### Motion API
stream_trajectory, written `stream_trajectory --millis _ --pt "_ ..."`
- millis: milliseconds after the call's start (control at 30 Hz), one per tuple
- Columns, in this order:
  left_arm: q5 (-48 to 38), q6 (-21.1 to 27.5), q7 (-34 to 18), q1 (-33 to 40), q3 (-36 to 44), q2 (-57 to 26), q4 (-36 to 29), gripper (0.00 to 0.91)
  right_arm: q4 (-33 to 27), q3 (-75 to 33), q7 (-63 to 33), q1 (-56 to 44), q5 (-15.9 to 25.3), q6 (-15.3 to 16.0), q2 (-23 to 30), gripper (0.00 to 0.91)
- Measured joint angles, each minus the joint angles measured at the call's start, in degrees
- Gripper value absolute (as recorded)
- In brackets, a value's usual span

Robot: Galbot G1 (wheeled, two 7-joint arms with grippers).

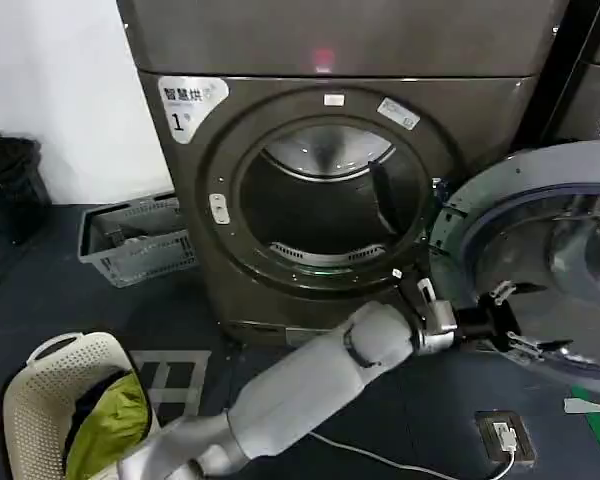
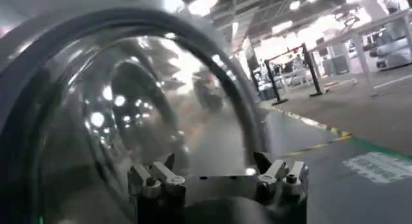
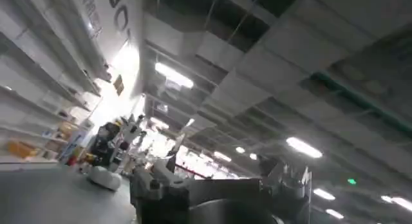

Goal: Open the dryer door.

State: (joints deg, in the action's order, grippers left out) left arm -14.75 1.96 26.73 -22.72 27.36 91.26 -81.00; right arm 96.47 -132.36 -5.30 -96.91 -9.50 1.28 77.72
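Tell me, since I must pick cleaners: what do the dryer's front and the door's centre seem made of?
The dryer front looks like brushed bronze-grey metal, with a soft streaky sheen. The door centre looks like domed glass, clear and mirroring lights, though it could be clear plastic.

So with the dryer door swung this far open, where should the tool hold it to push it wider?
Grip the dryer door at its free chrome rim edge, coming from the drum side, where the left tool sits. The rim is the graspable lip; the domed glass isn't.

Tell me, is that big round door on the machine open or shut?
Open. The dryer door is swung wide to the right, baring the dryer's drum opening. The left claw is at the door's inner side.
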Motion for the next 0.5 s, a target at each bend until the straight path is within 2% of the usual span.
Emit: stream_trajectory --millis 100,300,500 --pt "-0.3 0.7 0.6 -1.8 0.5 -3.3 -4.0 0.907 0.0 0.5 0.4 -0.5 -0.2 0.0 -0.6 0.907" --pt "-2.3 1.6 0.9 -6.0 -1.0 -14.5 -16.0 0.907 -0.7 1.5 -0.2 -0.3 -0.5 0.9 -1.3 0.907" --pt "-1.9 -1.3 1.0 -10.4 -4.5 -28.1 -29.2 0.907 -2.1 3.6 0.5 0.0 -2.3 0.9 -2.3 0.907"
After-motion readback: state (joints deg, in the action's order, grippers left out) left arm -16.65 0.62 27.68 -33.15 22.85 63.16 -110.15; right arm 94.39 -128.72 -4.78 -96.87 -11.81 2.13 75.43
